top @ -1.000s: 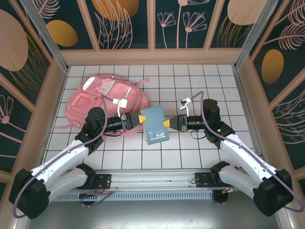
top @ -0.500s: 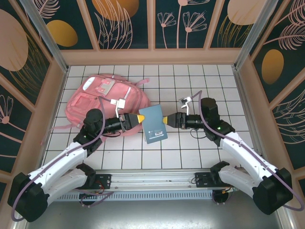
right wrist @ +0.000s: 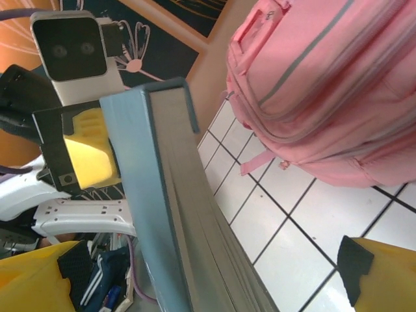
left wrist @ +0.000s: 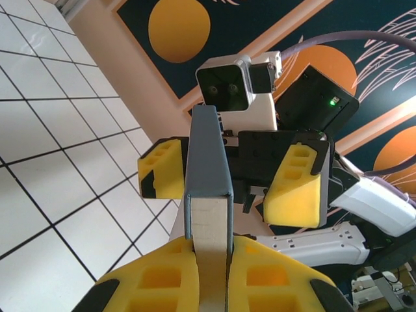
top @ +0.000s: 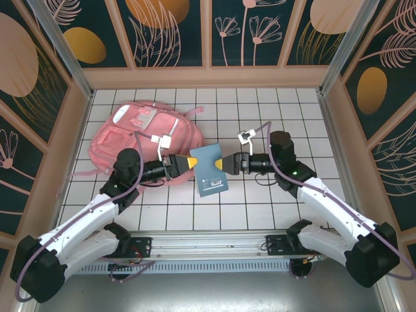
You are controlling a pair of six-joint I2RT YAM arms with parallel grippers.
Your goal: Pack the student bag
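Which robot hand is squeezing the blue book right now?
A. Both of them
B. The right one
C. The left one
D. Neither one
C. The left gripper has its yellow fingers pressed tight on the book, while the right gripper has its fingers spread wide on either side of it.

I think I am driving a robot in a test lab, inside a small booth. The bench [top: 260, 201] is white with a grid of black lines. The walls [top: 169, 32] are dark blue boards with painted orange dots and flowers, held in a metal frame [top: 62, 49]. The left arm [top: 84, 224] and right arm [top: 331, 208] are bolted to a metal rail [top: 208, 244], and purple cables [left wrist: 364, 38] run along them.
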